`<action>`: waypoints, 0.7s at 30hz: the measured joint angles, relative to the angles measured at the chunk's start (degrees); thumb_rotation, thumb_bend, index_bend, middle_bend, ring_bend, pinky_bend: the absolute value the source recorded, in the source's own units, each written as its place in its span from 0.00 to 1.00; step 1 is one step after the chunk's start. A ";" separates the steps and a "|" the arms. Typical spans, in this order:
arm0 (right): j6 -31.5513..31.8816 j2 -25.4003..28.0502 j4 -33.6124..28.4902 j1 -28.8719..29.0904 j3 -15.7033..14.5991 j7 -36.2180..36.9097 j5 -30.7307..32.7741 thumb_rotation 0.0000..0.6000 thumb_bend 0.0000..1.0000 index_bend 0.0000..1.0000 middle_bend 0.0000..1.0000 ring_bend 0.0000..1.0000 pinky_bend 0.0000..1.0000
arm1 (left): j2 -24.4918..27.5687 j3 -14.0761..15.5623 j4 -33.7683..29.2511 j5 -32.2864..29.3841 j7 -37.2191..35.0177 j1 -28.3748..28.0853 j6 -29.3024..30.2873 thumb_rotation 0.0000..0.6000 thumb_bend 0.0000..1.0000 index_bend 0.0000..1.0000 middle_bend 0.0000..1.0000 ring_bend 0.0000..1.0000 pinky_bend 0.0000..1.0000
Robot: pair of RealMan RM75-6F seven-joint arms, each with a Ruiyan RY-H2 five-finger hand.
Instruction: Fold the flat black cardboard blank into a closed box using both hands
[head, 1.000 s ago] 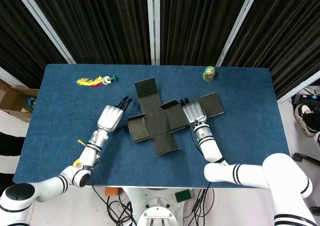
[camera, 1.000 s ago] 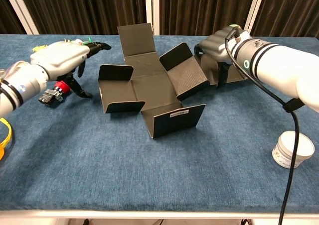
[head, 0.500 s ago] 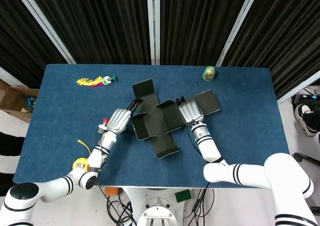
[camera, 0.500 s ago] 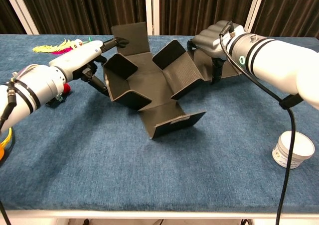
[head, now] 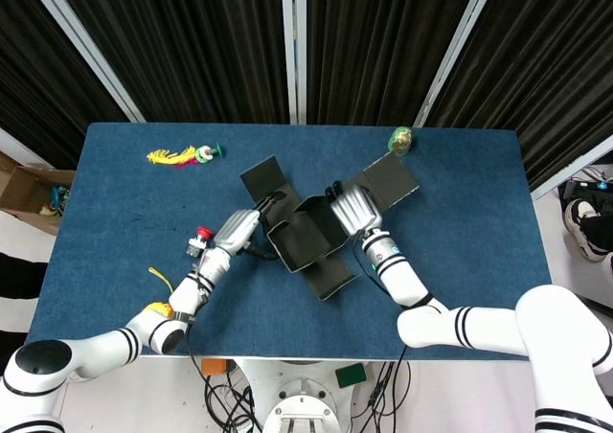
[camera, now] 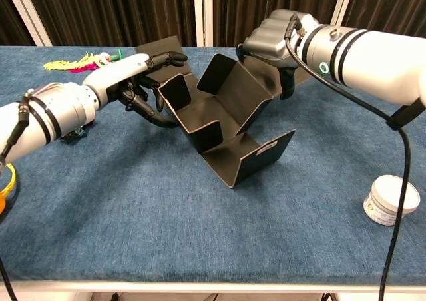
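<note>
So the blank (camera: pixel 223 124) isn't flat anymore: a second ago it lay like an open cross mid-table, now both side panels are tipped up and it's turned into a trough, still around the middle of the table (camera: pixel 200 248). The left hand (camera: pixel 143 81) moved in from well off to the side and is now against the left panel, dark fingers (camera: pixel 166 59) spread open along its outer side. The right hand (camera: pixel 269 38) has pushed the right panel up steeply; its fingers look curled down behind that panel, but whether they're actually gripping it or just pressing can't be told from here. The whole blank also slid and rotated a bit toward the robot. Looks like the walls are going up but nothing's locked; the front flap and the far lid flap (head: pixel 263 176) still hang loose, so closing is a ways off.
</note>
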 measured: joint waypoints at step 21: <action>-4.39 4.63 -2.28 1.64 -3.41 2.53 -14.11 1.00 0.31 0.52 0.45 0.87 0.93 | 2.10 3.26 -2.19 1.02 -19.96 -1.52 -8.39 1.00 0.01 0.01 0.01 0.54 0.88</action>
